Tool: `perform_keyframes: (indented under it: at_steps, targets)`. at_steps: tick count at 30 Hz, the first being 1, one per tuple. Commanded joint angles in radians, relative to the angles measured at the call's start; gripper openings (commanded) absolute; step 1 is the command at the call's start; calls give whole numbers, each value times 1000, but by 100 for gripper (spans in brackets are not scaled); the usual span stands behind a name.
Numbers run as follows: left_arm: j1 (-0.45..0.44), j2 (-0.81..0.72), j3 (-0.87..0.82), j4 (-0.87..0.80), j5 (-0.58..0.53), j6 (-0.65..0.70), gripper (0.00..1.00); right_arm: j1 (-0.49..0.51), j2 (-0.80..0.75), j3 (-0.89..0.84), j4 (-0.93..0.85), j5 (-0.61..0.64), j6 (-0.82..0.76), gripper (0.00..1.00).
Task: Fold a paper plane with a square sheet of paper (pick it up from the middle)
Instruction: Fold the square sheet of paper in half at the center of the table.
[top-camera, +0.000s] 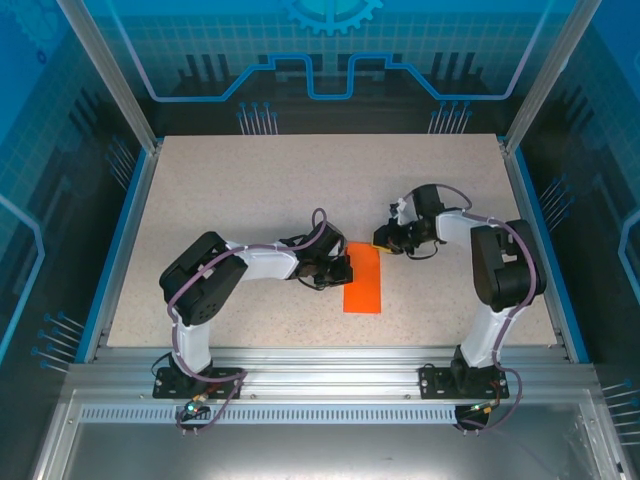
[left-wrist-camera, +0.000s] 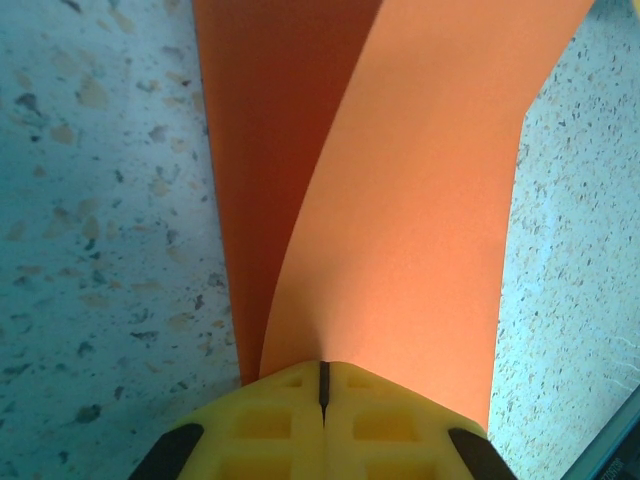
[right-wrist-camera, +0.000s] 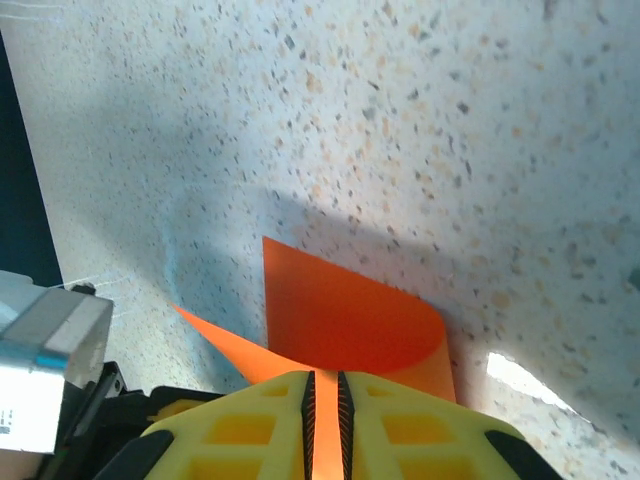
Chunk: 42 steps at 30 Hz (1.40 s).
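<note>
Left fingers and right fingers each clamp paper edges, table bare around

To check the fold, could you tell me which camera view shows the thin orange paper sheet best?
Top external: the thin orange paper sheet shows nearly whole, as a folded rectangle. Left wrist shows curved layers close up; right wrist, one pinched end.

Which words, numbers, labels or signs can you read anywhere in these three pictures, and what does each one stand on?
No text can be read.
The orange sheet of paper: plain, no print.
The pale block at the lower left of the right wrist view: tiny dark marks, too blurred to read.
The blue back panel: a gear outline and line patterns, no words.
</note>
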Motion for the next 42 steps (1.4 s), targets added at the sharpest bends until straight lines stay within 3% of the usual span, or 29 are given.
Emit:
perform_keyframes:
  at_steps: [1, 8, 18, 34, 42]
  targets:
    - [-14, 50, -4, -103, -16, 29, 0, -14, 59, 9, -31, 1, -14, 17]
    - [-14, 53, -4, -103, -15, 29, 0, -15, 117, 14, -51, 79, -17, 18]
    - [-14, 52, -2, -109, -13, 32, 0, -14, 53, 101, -127, 60, -37, 19]
    - [-16, 45, 15, -115, -13, 30, 0, -8, 158, 101, -106, 102, -16, 19]
    - [-17, 8, 20, -101, 1, 14, 0, -8, 75, 129, -175, 124, -47, 20]
